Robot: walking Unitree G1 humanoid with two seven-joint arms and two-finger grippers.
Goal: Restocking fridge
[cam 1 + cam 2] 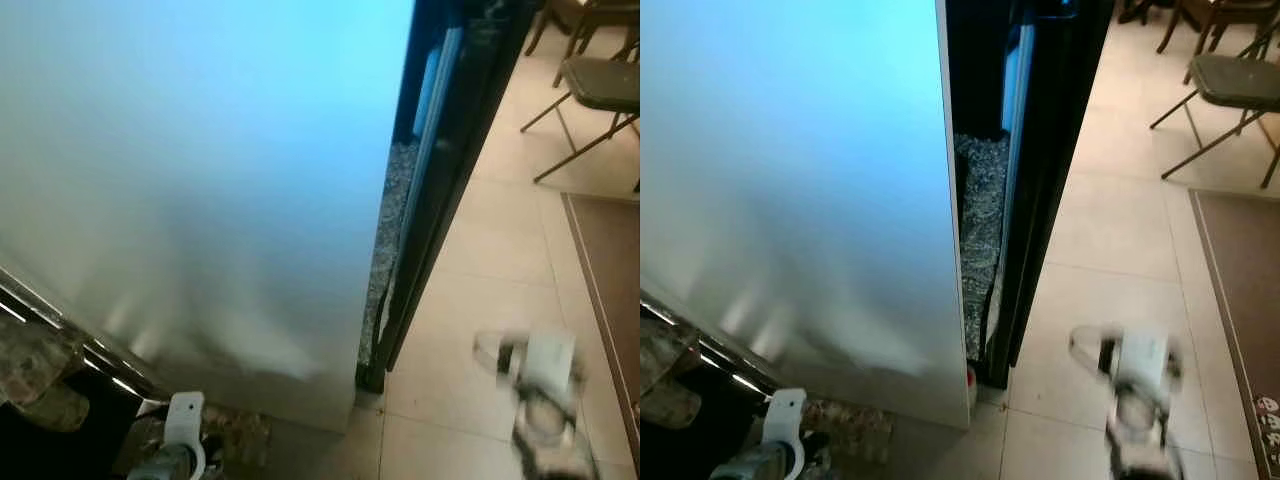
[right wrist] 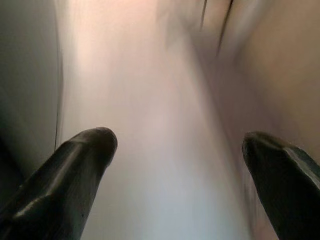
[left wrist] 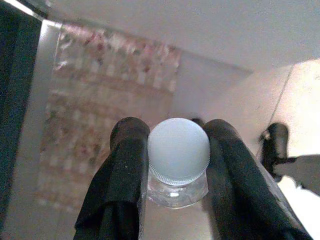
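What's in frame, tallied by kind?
Bottles held: 1, clear with a white cap, between the left gripper fingers
Grippers: 2, the right gripper with its jaws apart
Fridge doors: 1
Folding chairs: 1
Rugs: 1
Total: 6

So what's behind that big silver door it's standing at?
Past the door's edge, a dark gap shows a speckled stone-like surface and a black panel. The door covers everything else. The left tool holds a capped bottle.
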